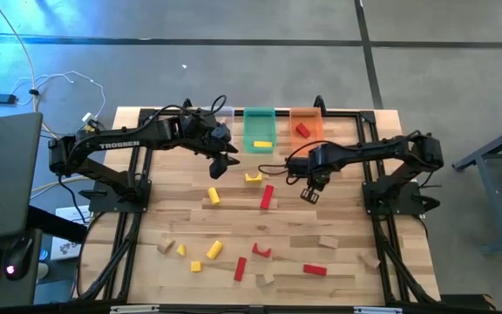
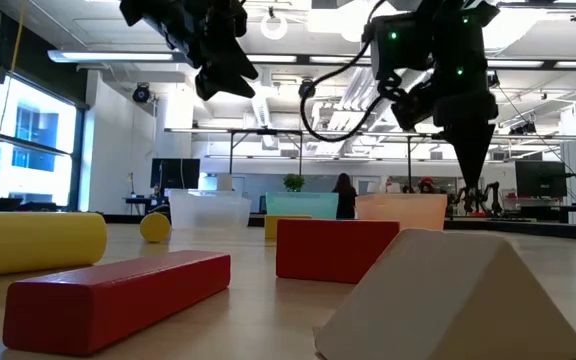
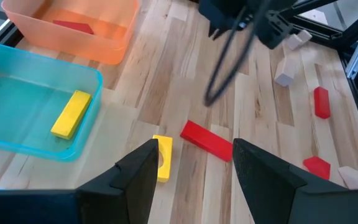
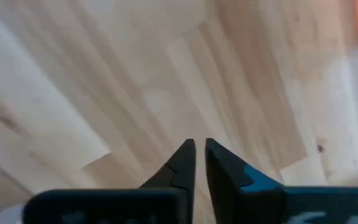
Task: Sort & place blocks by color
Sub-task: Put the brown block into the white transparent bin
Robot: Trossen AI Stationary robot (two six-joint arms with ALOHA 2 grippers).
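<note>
In the low view the yellow cylinder (image 2: 30, 242) is cut by the left edge and the tan wedge (image 2: 448, 298) by the bottom edge. The left wrist view crops the green bin (image 3: 36, 112). The person (image 2: 345, 196) behind the tabletop is too small to make out.

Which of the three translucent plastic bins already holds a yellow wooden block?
The green translucent plastic bin, the middle one, holds a yellow wooden bar; the orange bin holds a red block, and the clear bin shows none.
</note>
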